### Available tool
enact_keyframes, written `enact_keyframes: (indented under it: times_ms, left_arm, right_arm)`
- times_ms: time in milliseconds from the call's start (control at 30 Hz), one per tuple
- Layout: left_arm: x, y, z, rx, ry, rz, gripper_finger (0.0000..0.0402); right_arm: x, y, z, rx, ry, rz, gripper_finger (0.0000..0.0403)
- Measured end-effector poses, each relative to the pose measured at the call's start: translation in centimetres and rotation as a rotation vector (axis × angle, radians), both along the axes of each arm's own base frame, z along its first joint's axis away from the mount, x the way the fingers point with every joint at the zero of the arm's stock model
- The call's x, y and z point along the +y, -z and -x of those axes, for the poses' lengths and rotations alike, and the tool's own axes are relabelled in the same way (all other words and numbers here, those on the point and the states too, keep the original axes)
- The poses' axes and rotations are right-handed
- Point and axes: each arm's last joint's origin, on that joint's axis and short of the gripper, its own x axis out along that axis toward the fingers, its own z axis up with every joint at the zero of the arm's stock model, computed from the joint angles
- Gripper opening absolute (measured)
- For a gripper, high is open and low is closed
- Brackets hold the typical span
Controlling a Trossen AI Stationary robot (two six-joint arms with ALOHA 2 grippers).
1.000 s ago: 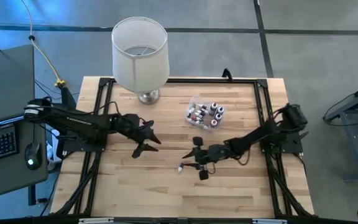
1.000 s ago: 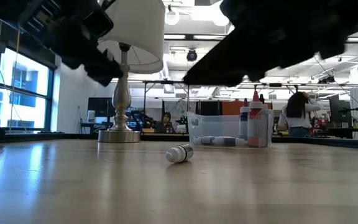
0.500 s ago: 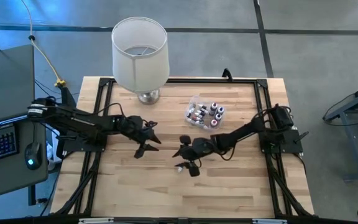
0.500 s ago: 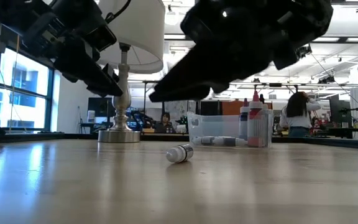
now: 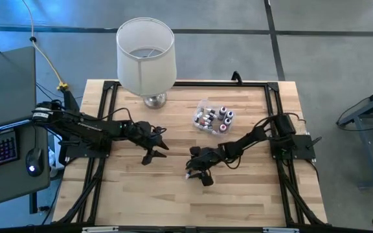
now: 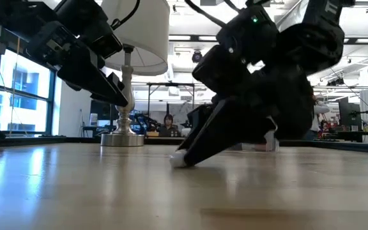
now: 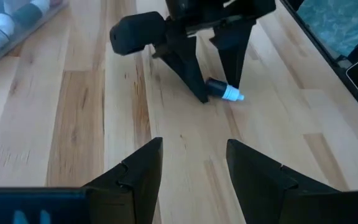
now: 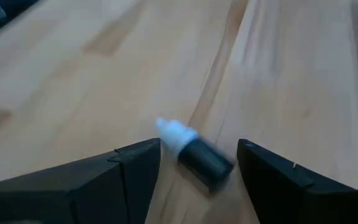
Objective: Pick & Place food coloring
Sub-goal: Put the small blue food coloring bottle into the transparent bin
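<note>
A pale wooden table (image 5: 135, 194) edged by a black frame (image 5: 272, 103) carries a white-shaded lamp (image 5: 146, 55) at its far side, a clear tub (image 5: 203, 107) of small bottles (image 5: 222, 115) just right of it, and one dark, white-capped bottle (image 7: 224, 91) lying on its side near the middle.

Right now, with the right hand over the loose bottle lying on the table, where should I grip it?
Grip the dark body of the bottle, not the tapered white cap. It lies on its side, so come straight down with the open right hand, one finger on each long side.
</note>
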Motion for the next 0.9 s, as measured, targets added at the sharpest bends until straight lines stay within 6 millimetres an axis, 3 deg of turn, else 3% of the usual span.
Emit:
enact_keyframes:
  times_ms: [167,333,667,767,900]
  left_arm:
    - [0.0,0.0,0.0,0.001,-0.001,0.001,0.0177]
    - [0.0,0.0,0.0,0.002,-0.003,-0.001,0.0177]
    - [0.0,0.0,0.0,0.004,-0.004,0.001,0.0177]
    - [0.0,0.0,0.0,0.009,-0.010,0.011,0.0177]
    - [0.0,0.1,0.1,0.017,-0.014,0.018,0.0177]
  right_arm:
    - [0.0,1.5,-0.1,0.007,0.002,0.047,0.0209]
    - [-0.1,1.5,-0.2,-0.011,-0.001,0.066,0.0195]
    - [-0.2,1.2,-0.5,-0.043,0.107,0.008,0.0093]
    - [-0.5,0.5,-0.7,-0.090,0.200,0.030,0.0068]
    - [-1.9,-3.3,-0.8,-0.192,0.365,0.158,0.0067]
